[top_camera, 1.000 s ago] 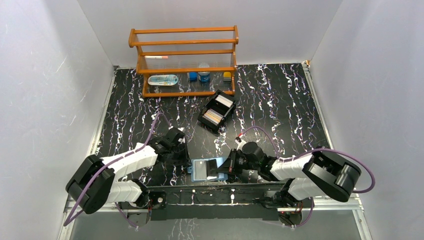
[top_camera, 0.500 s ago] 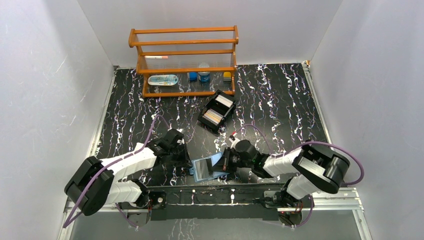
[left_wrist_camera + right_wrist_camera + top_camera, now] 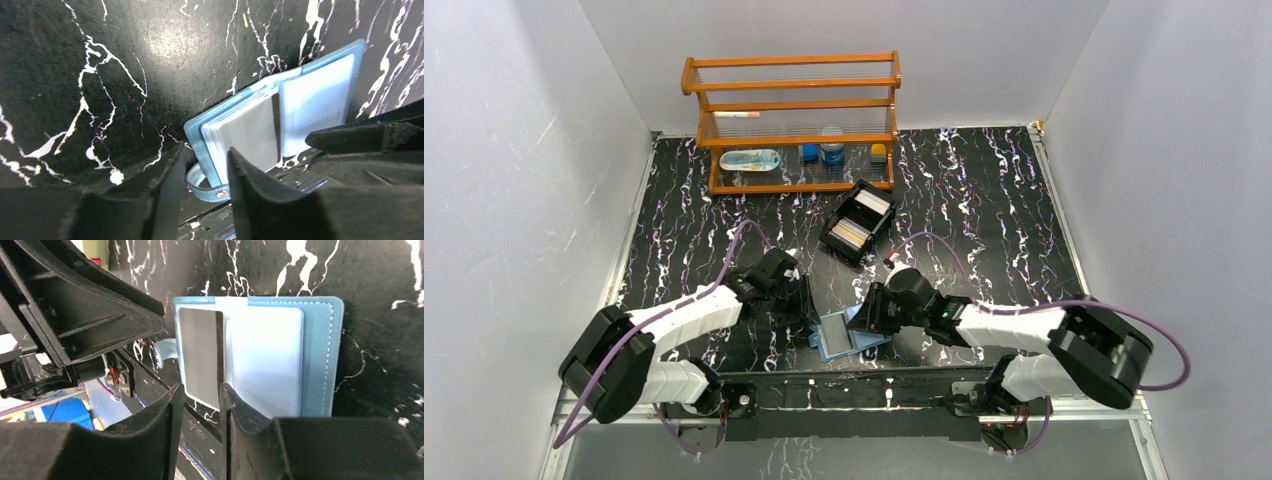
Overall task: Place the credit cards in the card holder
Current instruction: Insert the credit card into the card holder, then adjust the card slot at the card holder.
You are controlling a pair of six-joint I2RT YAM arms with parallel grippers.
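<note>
Left pincer [image 3: 209, 152] stood slightly spread above the snap tab of an open flat blue card holder [image 3: 310, 110], right pincer [image 3: 201, 388] slightly spread above its clear sleeves, holder lay between them near the black marbled worktop's [image 3: 984, 200] front edge.

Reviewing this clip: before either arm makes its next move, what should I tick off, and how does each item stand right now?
1. Card holder lies open, sleeves up, on the table: ok.
2. Left gripper empty: ok. Its jaws are apart and the snap tab shows between them. Whether it touches the tab: cannot tell.
3. Right gripper empty: ok. Its jaws are apart at the holder's near edge, with no card in them.
4. Credit cards loaded into the holder: not ok. Stacks sit in both compartments of the black box.
</note>
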